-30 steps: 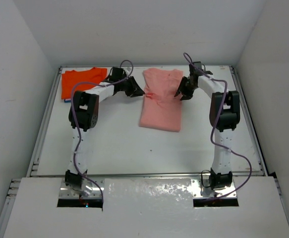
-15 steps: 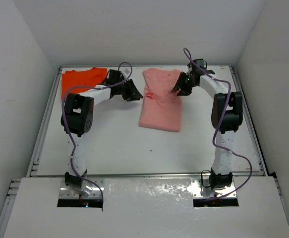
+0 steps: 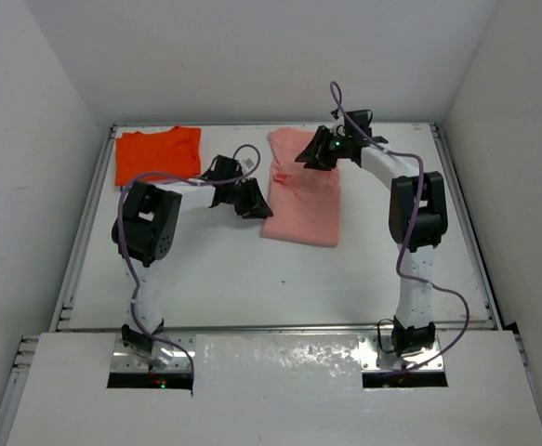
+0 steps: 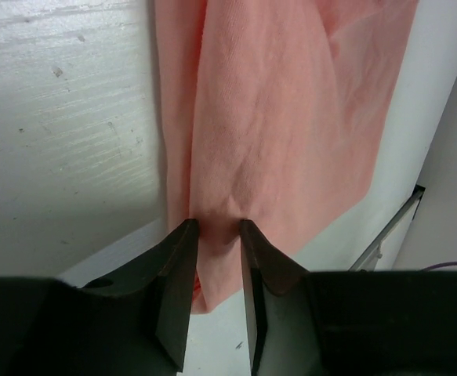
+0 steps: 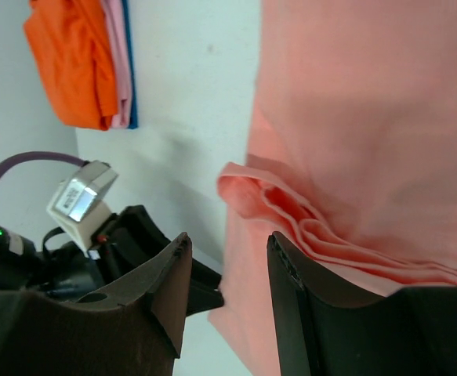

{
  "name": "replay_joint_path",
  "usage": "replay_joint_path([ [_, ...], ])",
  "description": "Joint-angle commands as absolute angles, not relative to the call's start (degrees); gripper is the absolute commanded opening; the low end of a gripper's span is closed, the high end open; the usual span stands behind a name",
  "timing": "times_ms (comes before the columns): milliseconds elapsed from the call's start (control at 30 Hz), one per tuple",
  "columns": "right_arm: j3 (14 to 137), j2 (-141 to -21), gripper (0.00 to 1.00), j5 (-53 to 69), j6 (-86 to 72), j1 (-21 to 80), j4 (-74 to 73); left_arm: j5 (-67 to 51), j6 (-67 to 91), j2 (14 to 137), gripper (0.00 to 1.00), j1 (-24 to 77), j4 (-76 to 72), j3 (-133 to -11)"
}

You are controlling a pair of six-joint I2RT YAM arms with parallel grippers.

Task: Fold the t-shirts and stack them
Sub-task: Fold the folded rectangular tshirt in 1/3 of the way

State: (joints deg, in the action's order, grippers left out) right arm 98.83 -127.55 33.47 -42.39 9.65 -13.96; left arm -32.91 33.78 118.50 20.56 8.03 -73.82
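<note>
Salmon-pink t-shirt [image 3: 303, 209] lies folded lengthwise at the middle of the table [image 3: 252, 269]. I see my left gripper [image 4: 216, 225] parted, astride its left edge; my right gripper [image 5: 228, 236] hangs unclenched above a bunched fold.

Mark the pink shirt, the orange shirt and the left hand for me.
pink shirt [image 3: 300, 214], top view, flat lower panel.
orange shirt [image 3: 157, 155], top view, its middle.
left hand [image 4: 216, 227], left wrist view, between its fingertips.
</note>
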Motion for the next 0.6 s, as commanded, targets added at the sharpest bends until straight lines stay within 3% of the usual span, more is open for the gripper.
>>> replay_joint_path([
  [0, 97.65, -128.06, 0.42, 36.12, -45.78, 11.16, -6.70, -32.61, 32.87, 116.99, 0.22, 21.97, 4.58, -73.92],
  [100, 96.50, -127.44, 0.42, 36.12, -45.44, 12.04, -6.24, -31.91, 34.19, 114.62, 0.07, 22.06, 3.00, -71.90],
  [333, 95.10, -127.62, 0.42, 36.12, -45.88, 12.66, -4.93, -30.85, 34.28, 110.31, 0.00, 22.41, 3.78, -69.97],
  [567, 93.43, -127.79, 0.42, 38.93, -49.65, 15.20, 4.03, -31.29, 34.72, 109.77, 0.00, 23.73, 3.08, -66.89],
])
